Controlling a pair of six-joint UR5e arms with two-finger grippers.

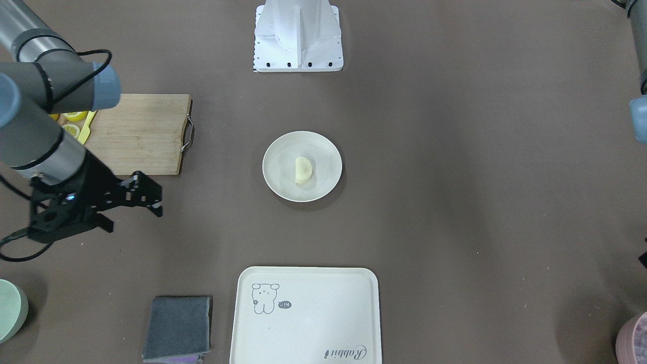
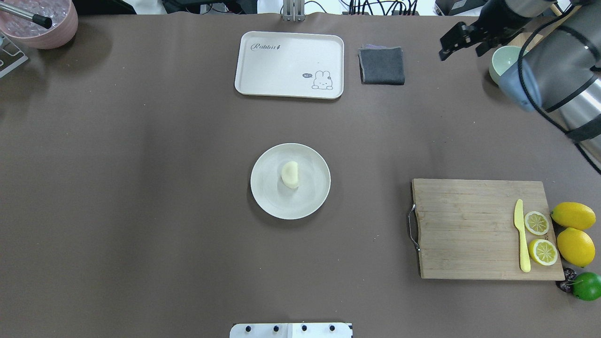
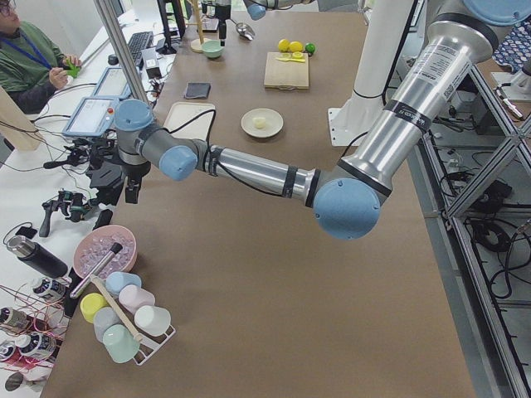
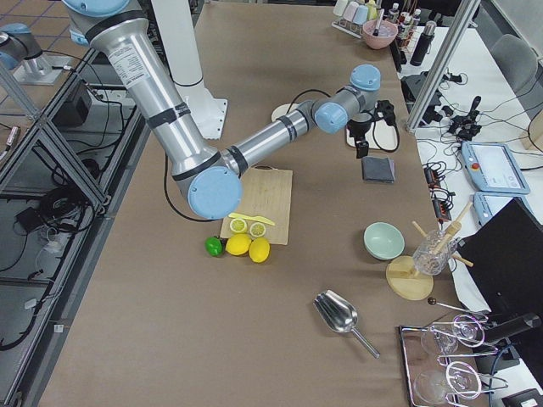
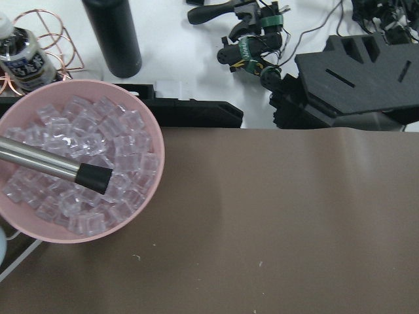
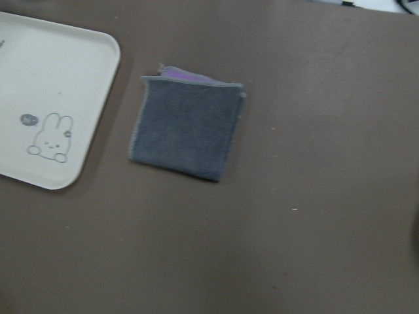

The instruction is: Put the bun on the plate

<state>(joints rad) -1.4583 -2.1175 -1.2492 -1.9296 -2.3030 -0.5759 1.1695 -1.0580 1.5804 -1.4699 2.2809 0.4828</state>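
Note:
The pale cream bun (image 1: 303, 170) (image 2: 290, 174) lies near the middle of the round off-white plate (image 1: 280, 179) (image 2: 267, 197) at the table's centre. It also shows small in the exterior left view (image 3: 260, 123). My right gripper (image 1: 134, 215) (image 2: 462, 49) hovers well off to the robot's right of the plate, near the grey cloth. It is open and nothing is between its fingers. My left gripper (image 3: 126, 181) shows only in the exterior left view, over the table near its far-left corner by the pink bowl. It is open.
A wooden cutting board (image 2: 469, 230) holds a yellow knife (image 2: 521, 234) and lemon slices, with whole lemons (image 2: 574, 216) beside it. A cream tray (image 2: 289, 63), a folded grey cloth (image 2: 381, 65) (image 6: 186, 127), a green bowl (image 2: 500, 63) and a pink bowl of ice (image 5: 72, 163) line the far edge.

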